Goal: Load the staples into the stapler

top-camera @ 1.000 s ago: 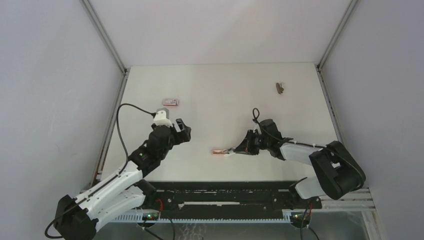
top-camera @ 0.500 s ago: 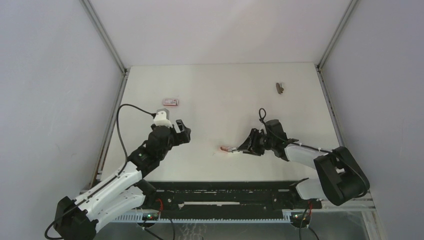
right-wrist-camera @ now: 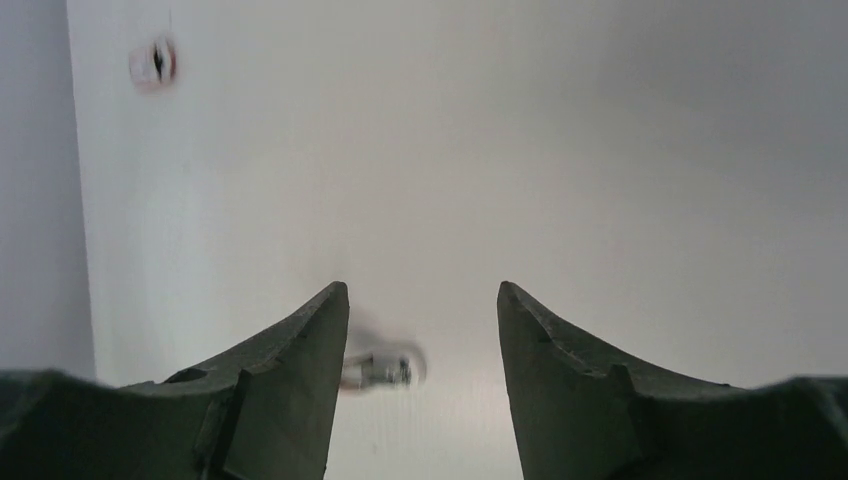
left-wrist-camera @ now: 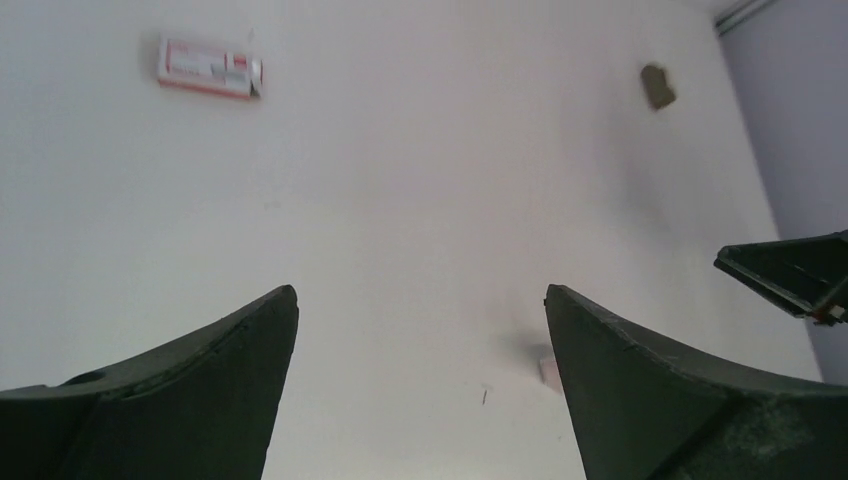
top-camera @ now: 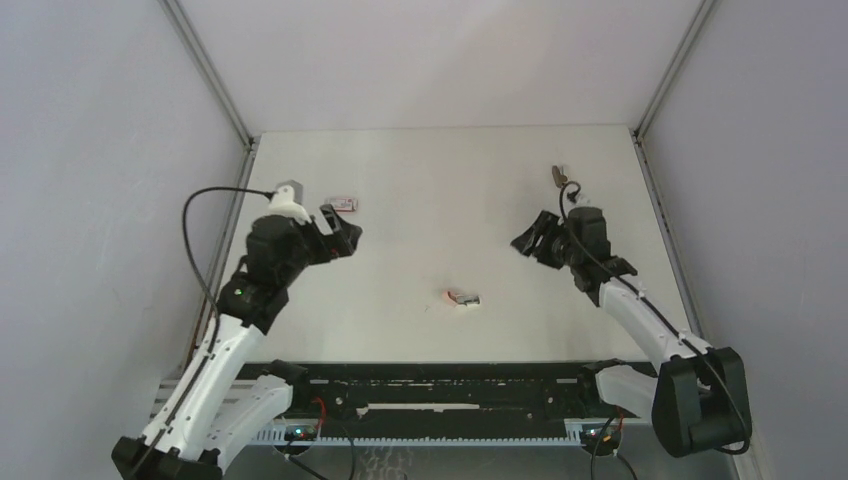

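Note:
The pale pink-and-white stapler [top-camera: 462, 297] lies alone on the white table, near its front middle. In the right wrist view the stapler [right-wrist-camera: 385, 369] shows blurred beside my left fingertip, well below it. The white box with red print holding the staples [top-camera: 343, 204] lies at the far left, also seen as the box [left-wrist-camera: 209, 67] and the box [right-wrist-camera: 155, 62]. A tiny loose staple [left-wrist-camera: 484, 397] lies near the stapler's edge [left-wrist-camera: 549, 368]. My left gripper [top-camera: 340, 235] hangs open just in front of the box. My right gripper [top-camera: 525, 240] is open and empty, raised right of the stapler.
A dark grey-brown tool [top-camera: 560, 177] lies at the far right of the table, behind my right gripper, and shows as the tool [left-wrist-camera: 657, 86] in the left wrist view. Grey walls and metal rails [top-camera: 230, 120] close in the table on both sides.
My right gripper opened, let go of the stapler and pulled up and back to the right. The stapler now lies slightly further right. My left arm rose and swung toward the box.

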Motion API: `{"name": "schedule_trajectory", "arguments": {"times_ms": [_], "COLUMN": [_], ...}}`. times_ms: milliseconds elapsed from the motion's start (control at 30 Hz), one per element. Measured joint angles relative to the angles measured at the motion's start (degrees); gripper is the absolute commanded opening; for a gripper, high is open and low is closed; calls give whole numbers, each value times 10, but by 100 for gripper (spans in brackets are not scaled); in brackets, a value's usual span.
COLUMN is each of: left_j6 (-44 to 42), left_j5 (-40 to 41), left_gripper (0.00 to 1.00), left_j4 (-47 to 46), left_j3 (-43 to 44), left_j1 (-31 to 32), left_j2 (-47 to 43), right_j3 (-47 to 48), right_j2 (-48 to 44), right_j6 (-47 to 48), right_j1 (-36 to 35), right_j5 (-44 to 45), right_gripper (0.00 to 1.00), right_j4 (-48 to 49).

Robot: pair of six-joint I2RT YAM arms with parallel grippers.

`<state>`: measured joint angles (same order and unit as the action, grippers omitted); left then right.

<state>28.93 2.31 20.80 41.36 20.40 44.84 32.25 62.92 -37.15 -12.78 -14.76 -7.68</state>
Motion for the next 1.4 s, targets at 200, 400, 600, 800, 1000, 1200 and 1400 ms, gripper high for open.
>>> {"name": "schedule_trajectory", "arguments": {"times_ms": [200, 400, 600, 800, 1000, 1200, 1400], "left_j6": [-63, -118, -146, -156, -156, -156, -158], "left_j5": [-68, -36, -2, 16, 21, 21, 21], "left_gripper": [99, 99, 99, 99, 99, 100, 100], "left_j4": [40, 78, 94, 101, 103, 103, 103], "left_j3": [107, 106, 106, 104, 104, 104, 104], "left_j1": [-89, -99, -103, -104, -106, -106, -108], "left_j2": [-8, -37, -49, -49, -49, -49, -49], "right_j3": [169, 316, 475, 619, 737, 824, 908], "right_j2": [105, 273, 441, 560, 656, 727, 781], "right_j6": [78, 173, 240, 265, 279, 283, 289], "right_j1": [78, 155, 184, 185, 170, 157, 154], "right_j5": [83, 87, 98, 100, 116, 150, 167], "right_gripper": [61, 66, 65, 68, 69, 56, 40], "right_j4": [-24, -58, -123, -186, -235, -278, -311]}}
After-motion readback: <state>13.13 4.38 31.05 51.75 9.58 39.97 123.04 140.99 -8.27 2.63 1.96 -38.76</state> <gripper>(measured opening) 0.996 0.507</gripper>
